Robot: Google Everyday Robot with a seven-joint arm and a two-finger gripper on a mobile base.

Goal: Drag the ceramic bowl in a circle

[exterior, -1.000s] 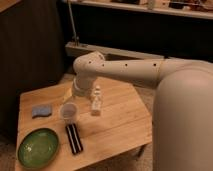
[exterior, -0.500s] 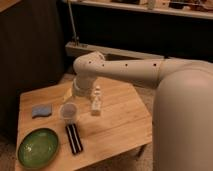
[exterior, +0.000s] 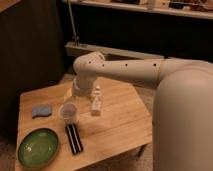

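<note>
Subject item: the wide, shallow, glossy green ceramic bowl sits at the near left corner of the light wooden worktop, upright, with nothing seen inside it. Nothing touches it.

Claw: located at the lower end of the white robot arm, over the middle rear of the worktop and just behind the small translucent plastic cup. It is well apart from the bowl. Its jaws stand wide and nothing is gripped in them. Much of the claw blends with the wrist, so finer detail cannot be told.

Other items: a flat black rectangular object with a pale centre stripe lies just right of the bowl, near the cup. A small blue pad lies towards the left edge, behind the bowl. A small white upright bottle-like object stands just right of the cup and beside the arm's lower end; whether it touches the arm cannot be told.
</note>
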